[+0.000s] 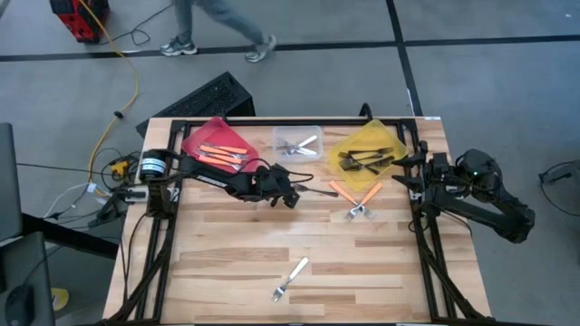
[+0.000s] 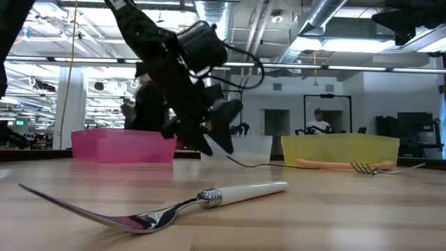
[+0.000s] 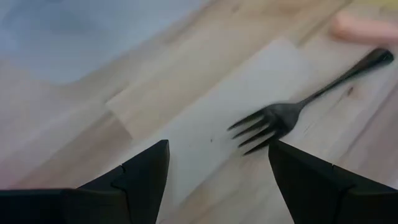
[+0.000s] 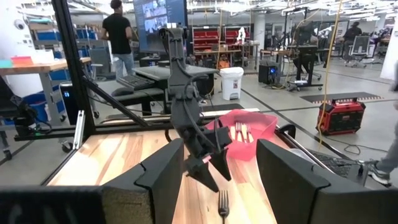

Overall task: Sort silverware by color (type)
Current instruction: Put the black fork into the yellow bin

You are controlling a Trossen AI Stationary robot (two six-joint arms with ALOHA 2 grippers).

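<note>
A black fork (image 3: 292, 106) lies flat on the wooden table, tines toward my left gripper (image 3: 217, 174); it also shows as the black fork (image 1: 314, 192). My left gripper (image 1: 292, 196) hangs open just above the table at mid-table, slanting down, its fingertips short of the tines with nothing between them. Two orange-handled forks (image 1: 355, 201) lie crossed to the right of it. A white-handled fork (image 1: 290, 279) lies near the front edge and fills the low view as the white-handled fork (image 2: 174, 208). My right gripper (image 4: 217, 180) waits open at the table's right edge.
Along the far edge stand a red bin (image 1: 210, 138) holding orange-handled forks, a clear bin (image 1: 299, 133) holding silver forks, and a yellow bin (image 1: 372, 138) holding dark forks. A person walks on the floor beyond the table. Bare wood lies between the white fork and the arms.
</note>
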